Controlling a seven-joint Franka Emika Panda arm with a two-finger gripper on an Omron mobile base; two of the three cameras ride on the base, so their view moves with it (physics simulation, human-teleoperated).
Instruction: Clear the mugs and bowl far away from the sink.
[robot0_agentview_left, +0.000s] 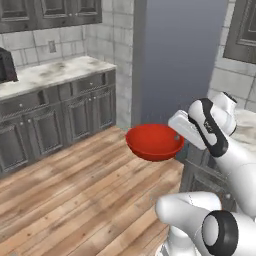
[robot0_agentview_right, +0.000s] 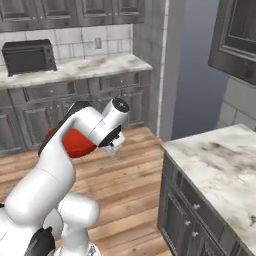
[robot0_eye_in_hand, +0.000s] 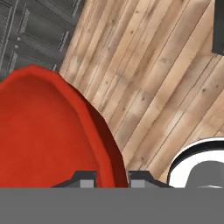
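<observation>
The gripper (robot0_eye_in_hand: 112, 177) is clamped on the rim of the red bowl (robot0_agentview_left: 153, 141), one fingertip (robot0_eye_in_hand: 85, 178) inside the wall and one outside, holding it in the air above the wooden floor (robot0_agentview_left: 75, 185). In the hand view the bowl spreads from the fingers toward 10 o'clock, dark cabinets (robot0_eye_in_hand: 35, 30) beyond at 11 o'clock

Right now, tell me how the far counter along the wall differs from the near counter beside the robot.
The far counter carries a black toaster oven; the near counter shows bare marble. The far one backs onto tiled wall; the near one's end faces open floor. Both have pale marble tops over dark grey cabinets.
</observation>
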